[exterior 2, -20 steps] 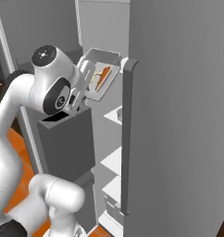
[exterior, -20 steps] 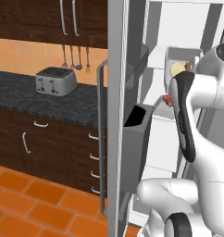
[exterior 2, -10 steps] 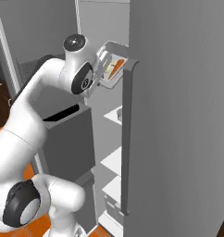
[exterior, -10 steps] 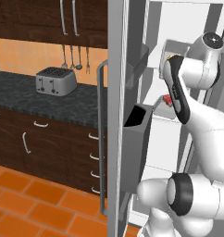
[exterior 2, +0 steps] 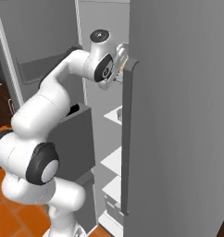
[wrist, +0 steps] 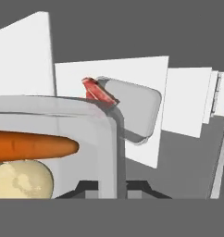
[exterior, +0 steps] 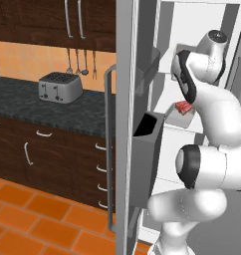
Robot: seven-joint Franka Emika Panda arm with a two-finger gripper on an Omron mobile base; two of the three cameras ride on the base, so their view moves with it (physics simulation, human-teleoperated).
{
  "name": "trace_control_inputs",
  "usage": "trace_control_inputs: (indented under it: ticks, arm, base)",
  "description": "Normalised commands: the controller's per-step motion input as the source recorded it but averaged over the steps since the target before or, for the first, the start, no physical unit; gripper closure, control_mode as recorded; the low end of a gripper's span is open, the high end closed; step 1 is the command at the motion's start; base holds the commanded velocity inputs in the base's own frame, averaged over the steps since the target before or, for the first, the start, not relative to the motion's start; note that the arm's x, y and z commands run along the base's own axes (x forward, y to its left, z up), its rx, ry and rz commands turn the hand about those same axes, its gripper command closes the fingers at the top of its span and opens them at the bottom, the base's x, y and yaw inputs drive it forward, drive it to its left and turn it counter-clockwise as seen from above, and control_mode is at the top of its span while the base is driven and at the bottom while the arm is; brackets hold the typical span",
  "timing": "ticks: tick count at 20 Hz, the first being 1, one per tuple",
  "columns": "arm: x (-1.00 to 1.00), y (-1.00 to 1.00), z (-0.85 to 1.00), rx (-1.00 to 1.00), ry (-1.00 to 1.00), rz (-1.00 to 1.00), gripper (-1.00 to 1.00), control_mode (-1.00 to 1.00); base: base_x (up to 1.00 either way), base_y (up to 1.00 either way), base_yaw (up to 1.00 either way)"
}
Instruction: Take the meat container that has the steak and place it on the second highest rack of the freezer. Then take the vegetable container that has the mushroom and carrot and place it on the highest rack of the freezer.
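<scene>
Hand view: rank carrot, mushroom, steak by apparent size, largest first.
1. carrot and mushroom: similar in visible area, both cut off by the frame edge, so no ranking between them.
2. steak: smallest, but it lies farther from the camera, so true size is unsure.

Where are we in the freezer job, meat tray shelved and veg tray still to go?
Done: the meat container with the steak sits on a freezer shelf. In hand: the gripper holds the vegetable container, carrot and mushroom inside. Left: setting it on the highest rack.
</scene>
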Motion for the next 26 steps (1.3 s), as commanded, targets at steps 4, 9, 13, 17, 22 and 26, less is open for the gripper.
trace_control_inputs:
  ticks: [4, 9, 13, 17, 22, 26]
  arm:
    - [0.89, -0.47, 0.0, 0.0, 0.07, 0.0, 1.0, -1.0]
    - [1.0, -0.38, 0.0, 0.0, 0.16, 0.0, 1.0, -1.0]
    - [0.83, -0.44, -0.2, 0.01, 0.12, 0.0, 1.0, -1.0]
    - [0.5, -0.12, -0.86, 0.0, 0.0, 0.0, 1.0, -1.0]
    - [0.08, -0.02, -0.63, 0.0, -0.01, 0.02, 1.0, -1.0]
    - [0.0, 0.01, -0.3, 0.0, -0.06, 0.01, -1.0, -1.0]
  base:
    - [0.0, 0.0, 0.0]
    - [0.0, 0.0, 0.0]
    - [0.0, 0.0, 0.0]
    - [0.0, 0.0, 0.0]
    - [0.0, 0.0, 0.0]
    - [0.0, 0.0, 0.0]
